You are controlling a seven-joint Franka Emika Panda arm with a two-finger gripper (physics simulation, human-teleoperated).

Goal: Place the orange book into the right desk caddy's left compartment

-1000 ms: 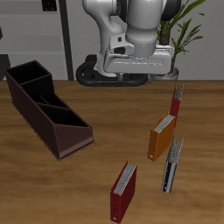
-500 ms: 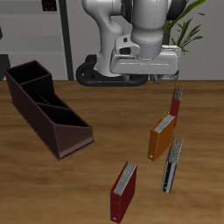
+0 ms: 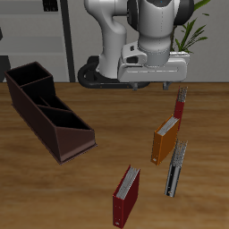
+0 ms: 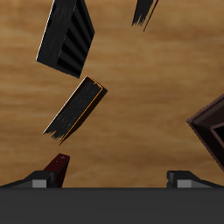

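- The orange book (image 3: 165, 139) stands upright, well apart from the right desk caddy (image 3: 46, 112); likely stiff, light, thin; pinching across its covers suits.
- The gripper (image 3: 164, 87) hangs above it; its fingers are spread wide.

Seen from above on the wooden table (image 4: 131, 131): orange book (image 4: 77, 108) lying slantwise, bright edge along one side — page edges facing the camera. Black-and-grey book (image 4: 66, 37) close beside it, apart. Dark red book (image 4: 57, 165) partly hidden by one fingertip (image 4: 39, 181). Corner of the maroon caddy (image 4: 210, 131) at the frame's edge — well apart from the books.
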